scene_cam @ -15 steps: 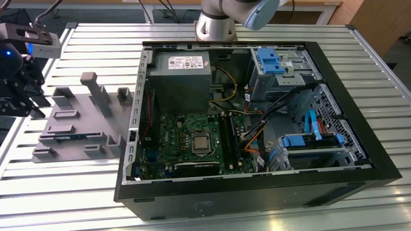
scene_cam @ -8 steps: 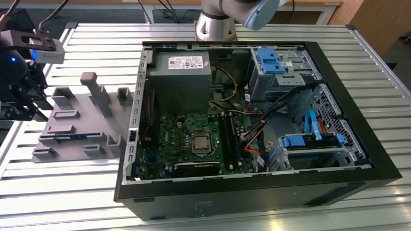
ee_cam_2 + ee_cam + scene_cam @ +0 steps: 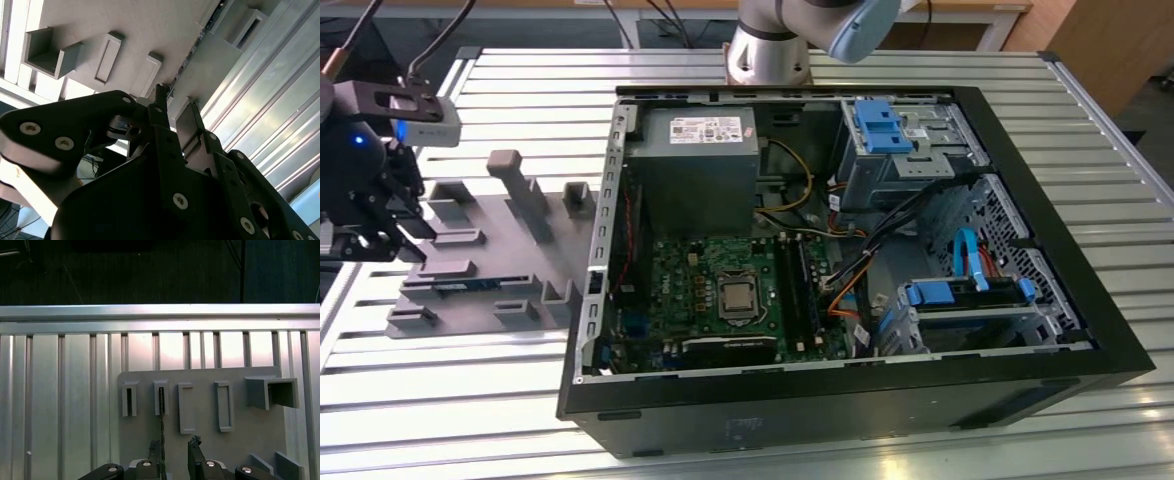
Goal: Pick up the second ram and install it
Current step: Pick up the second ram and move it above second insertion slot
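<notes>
We think the job has only just begun. The claw point(image 3: 175, 442) is open, with its two fingers point(image 3: 194, 447) apart and nothing held between them. The second ram point(image 3: 161, 415) has not been lifted yet. It stands on its thin edge in a slot of the grey holder point(image 3: 142, 440), right at the claw. It runs away from the fingertips and sits close beside one finger. So the grabbing, the lifting, the carrying and the pushing in are all left to do. In the exterior view the claw point(image 3: 394, 235) hangs over the grey holder point(image 3: 507, 275) on the metal tabletop point(image 3: 454, 400). The open computer case point(image 3: 854, 400) sits well apart from the claw, toward the exterior view's right. Inside it we see the green motherboard point(image 3: 707, 270) and the long memory slots point(image 3: 798, 290). We cannot tell if a stick is in them already. The first wrist view shows the ram as a thin dark line. The second wrist view shows the ram's point(image 3: 192, 50) bumpy edge from the side. Both wrist views show the gap between the fingers.
</notes>
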